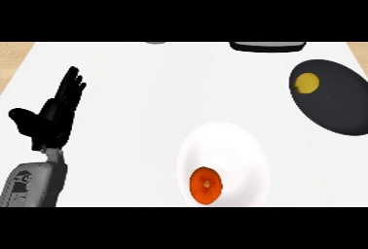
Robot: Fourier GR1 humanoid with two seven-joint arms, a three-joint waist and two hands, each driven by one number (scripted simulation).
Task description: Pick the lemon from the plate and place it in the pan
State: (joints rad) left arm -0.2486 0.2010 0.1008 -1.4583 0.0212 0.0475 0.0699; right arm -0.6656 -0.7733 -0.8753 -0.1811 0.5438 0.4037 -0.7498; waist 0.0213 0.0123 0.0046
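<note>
Now lemon [307,83] in pan [333,97], far from left hand [54,116]

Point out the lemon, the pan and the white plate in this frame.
lemon [307,82], head view, middle of the yellow fruit lying in the pan.
pan [338,104], head view, bare black inner surface.
white plate [223,146], head view, bare part above the orange fruit [206,185].

An orange fruit [206,185] is seen on the white counter [144,97], at about five o'clock from its middle. At one o'clock, a dark object with a pale grey face [267,46] is cut off by the far edge. At twelve o'clock, a small grey item [155,42] is barely shown.
</note>
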